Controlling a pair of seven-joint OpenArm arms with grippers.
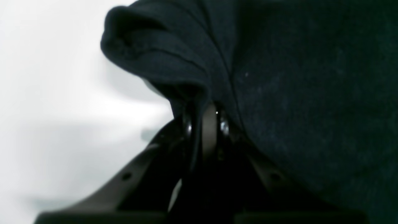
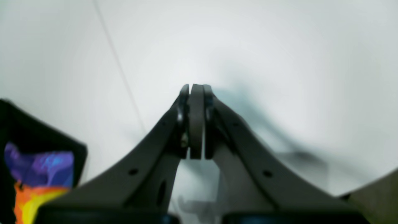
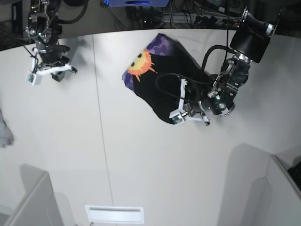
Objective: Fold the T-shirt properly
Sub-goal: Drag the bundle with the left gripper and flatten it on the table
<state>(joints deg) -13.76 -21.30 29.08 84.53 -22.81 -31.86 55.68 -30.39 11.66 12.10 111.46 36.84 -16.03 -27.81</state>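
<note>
Between the left gripper's (image 1: 205, 119) closed fingers (image 1: 189, 124) sat a pinched fold of the black shirt (image 1: 295, 93); the cloth bunched just above and beyond the tips and filled the side to their right. In the base view the shirt (image 3: 164, 89) lay folded on the white table (image 3: 141, 165), its long axis running from the sun print (image 3: 141, 63) at the far end down to the dark edge nearest the left gripper (image 3: 181, 113), which held it there. The right gripper (image 2: 196, 121) was shut on nothing, its fingers over bare table, with the shirt (image 2: 40, 174) well off to one side. So the left arm was much the nearer. A pale grey cloth (image 3: 4, 132) lay at the table's edge, well apart. Nothing seemed to block a lift or pull.
</note>
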